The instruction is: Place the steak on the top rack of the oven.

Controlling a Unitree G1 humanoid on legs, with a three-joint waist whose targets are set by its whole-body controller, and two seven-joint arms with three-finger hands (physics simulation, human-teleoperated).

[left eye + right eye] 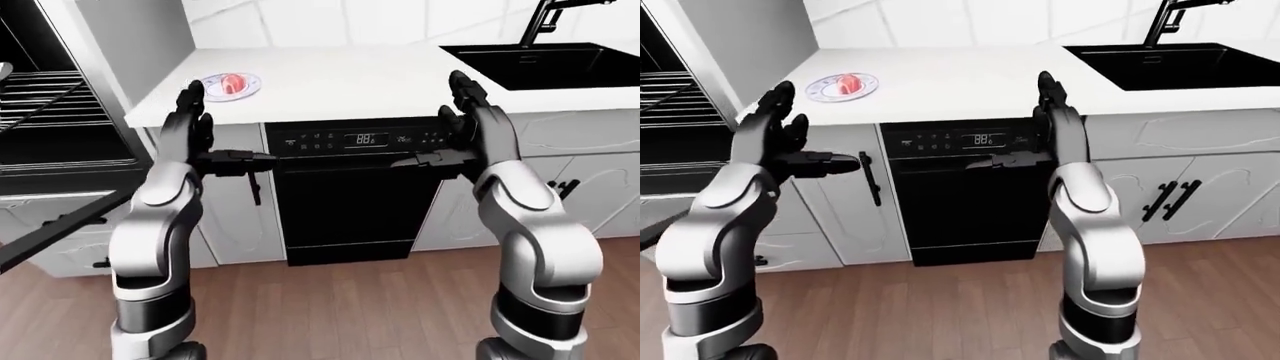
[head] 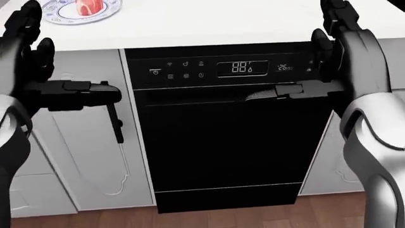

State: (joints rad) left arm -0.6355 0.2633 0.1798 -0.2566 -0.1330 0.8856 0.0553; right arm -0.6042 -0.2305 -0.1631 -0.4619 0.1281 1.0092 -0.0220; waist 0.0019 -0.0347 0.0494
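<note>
A pink steak (image 1: 232, 82) lies on a patterned plate (image 1: 249, 88) near the left end of the white counter (image 1: 350, 79); the head view shows the plate (image 2: 104, 12) at its top left. The oven (image 1: 50, 120) stands open at the left edge of the left-eye view, its wire racks (image 1: 45, 94) visible and its door (image 1: 60, 225) hanging down. My left hand (image 1: 205, 139) is raised and open below the plate, holding nothing. At the same height my right hand (image 1: 455, 131) is open and empty, in front of the dishwasher.
A black dishwasher (image 2: 221, 133) with a lit display fills the middle under the counter. White cabinet doors (image 1: 1180, 187) with black handles flank it. A black sink (image 1: 540, 60) with a faucet is set into the counter at the right. Wooden floor (image 1: 340, 300) lies below.
</note>
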